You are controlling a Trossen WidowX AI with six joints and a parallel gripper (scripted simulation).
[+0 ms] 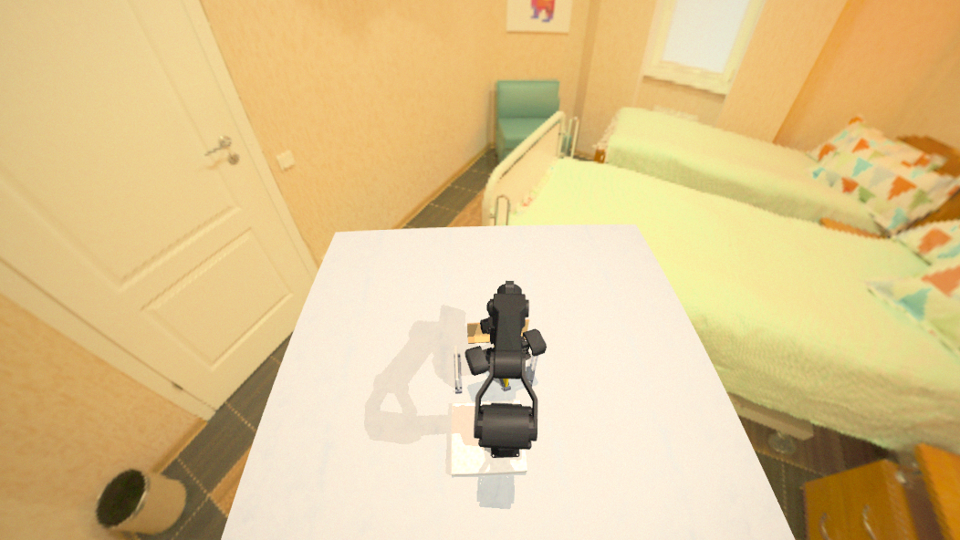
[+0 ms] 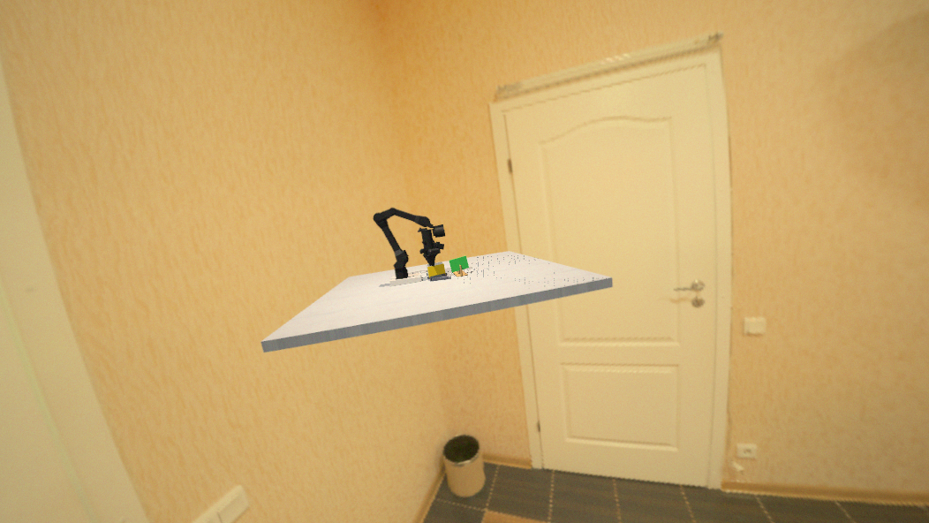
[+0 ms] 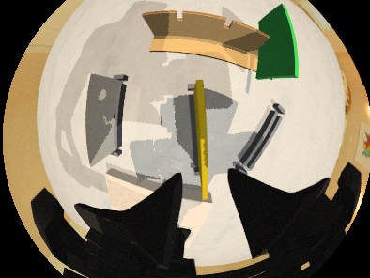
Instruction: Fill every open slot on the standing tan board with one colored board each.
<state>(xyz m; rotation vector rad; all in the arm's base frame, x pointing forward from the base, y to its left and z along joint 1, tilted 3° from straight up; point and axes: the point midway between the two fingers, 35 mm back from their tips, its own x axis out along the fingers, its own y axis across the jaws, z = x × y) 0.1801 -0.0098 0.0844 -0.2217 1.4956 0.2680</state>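
Top looks steeply down; exterior faces the tabletop sidelong from afar; close wrist view shares its boards.

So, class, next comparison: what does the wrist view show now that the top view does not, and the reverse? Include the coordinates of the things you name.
Only the wrist view: the green board [image 3: 278, 47], two open slots [image 3: 179, 17] in the tan board [image 1: 477, 332] [image 3: 188, 29], and the open pincer's fingertips.

Only the top view: the teal chair [image 1: 527, 100] and the waste bin [image 1: 161, 500].

Both: the tan board, the yellow board [image 1: 505, 381] [image 3: 201, 136], edge-up, and the left holder [image 1: 458, 370] [image 3: 120, 115].
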